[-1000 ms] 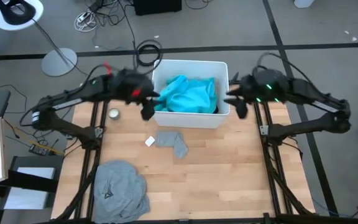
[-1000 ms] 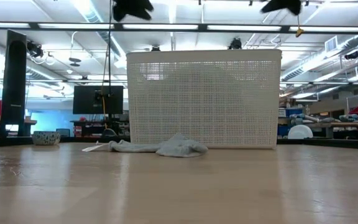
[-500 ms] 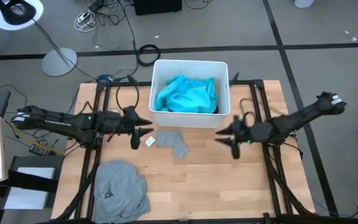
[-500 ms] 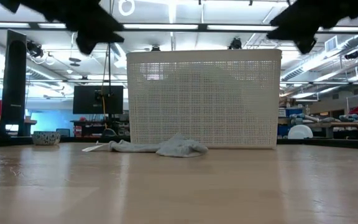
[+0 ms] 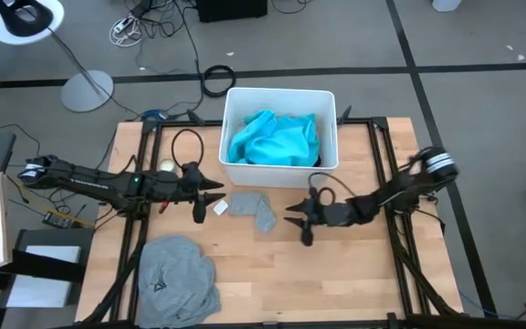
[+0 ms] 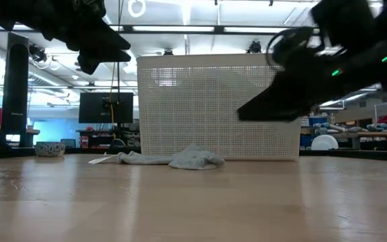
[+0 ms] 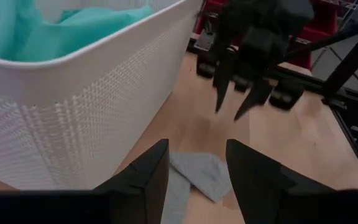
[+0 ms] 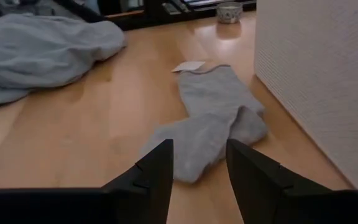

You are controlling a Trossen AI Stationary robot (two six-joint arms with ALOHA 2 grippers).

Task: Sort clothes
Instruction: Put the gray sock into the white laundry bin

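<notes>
High view: grey sock (image 5: 252, 209) lies flat on the wooden table (image 5: 336, 274) at frame centre, just below the white bin (image 5: 281, 96). Its long axis runs from upper left to lower right; one end sits beside a small white tag (image 5: 219, 207), the other end bends down toward lower right. Right wrist view shows the same sock (image 8: 213, 118) folded over itself near the bin wall (image 8: 322, 74).

Turquoise garment (image 5: 277, 139) is bunched inside the bin, filling most of it. Grey shirt (image 5: 173, 277) lies crumpled at lower left of the table, well apart from the sock.

Left gripper (image 5: 204, 192) sits left of the sock, near the tag, pointing right; fingers (image 7: 148, 177) spread, nothing between them. Right gripper (image 5: 298, 219) sits right of the sock, pointing left at it; fingers (image 8: 157, 171) spread, holding nothing. Both hover above the table, sock between them.

Small bowl (image 5: 167, 166) stands near the table's upper left.
</notes>
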